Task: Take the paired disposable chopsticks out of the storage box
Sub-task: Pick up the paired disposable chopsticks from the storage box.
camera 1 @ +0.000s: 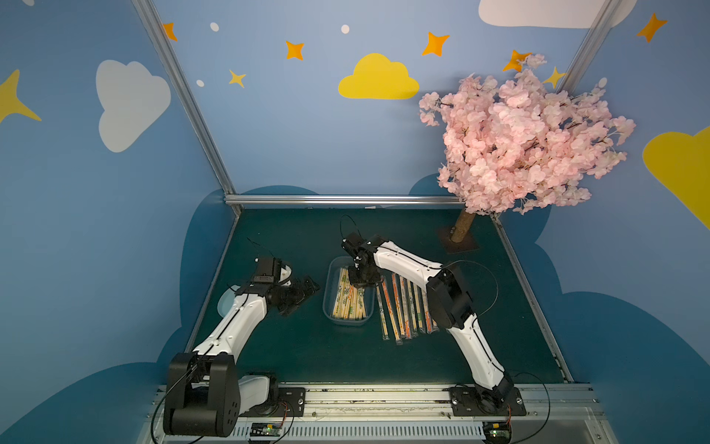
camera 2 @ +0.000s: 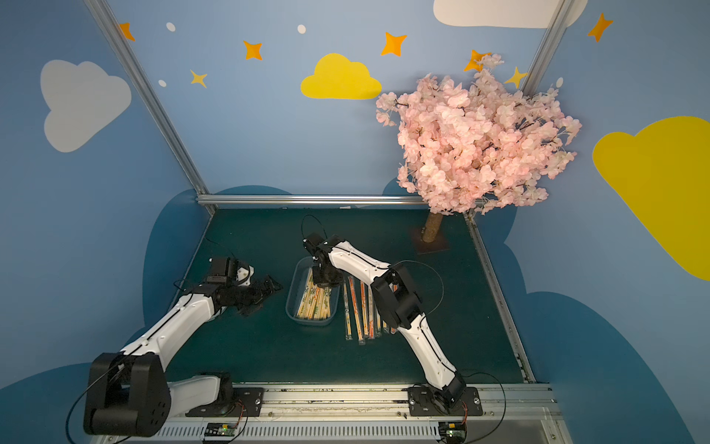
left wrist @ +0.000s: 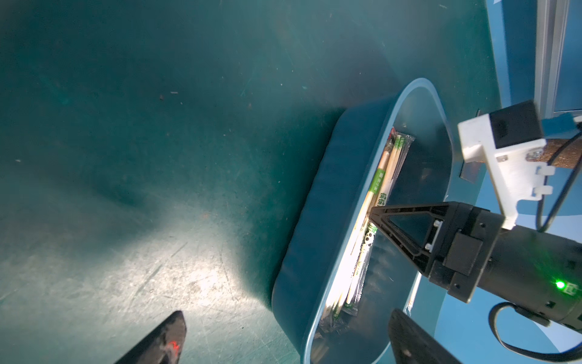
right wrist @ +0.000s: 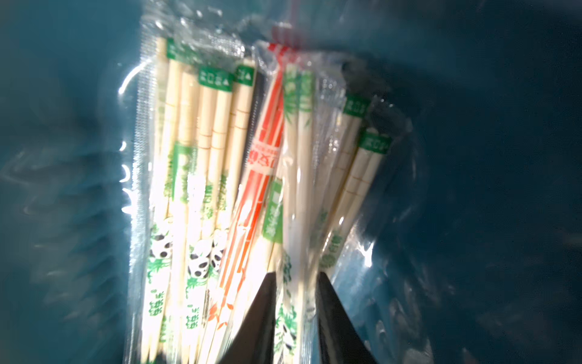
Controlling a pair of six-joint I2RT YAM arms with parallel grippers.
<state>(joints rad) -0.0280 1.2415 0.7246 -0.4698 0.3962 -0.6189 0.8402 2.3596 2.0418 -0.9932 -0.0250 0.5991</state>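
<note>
Seen in both top views: storage box (camera 1: 327, 301) (camera 2: 290, 303) at mid-frame on the dark green counter (camera 1: 292, 346), holding the paired disposable chopsticks (camera 1: 347, 303) (camera 2: 315, 303) lengthwise in a loose heap. Just right of the box, flat on the counter, a row of sleeved pairs (camera 1: 399, 311) side by side, partly under the right arm. Right gripper (camera 1: 360, 280) (right wrist: 297, 277) lowered into the upper end of the box, jaws set narrowly on either side of one green-printed sleeve; squeezing or only bracketing it, cannot tell through the blur. Left gripper (camera 1: 303, 294) (left wrist: 286, 312) left of the box above bare counter, jaws spread wide and empty. Printed on the sleeves in the right wrist view: green label bands with small white characters, black-and-white pandas among green bamboo leaves, one sleeve in red stripes with red characters; all writing too blurred to read.
</note>
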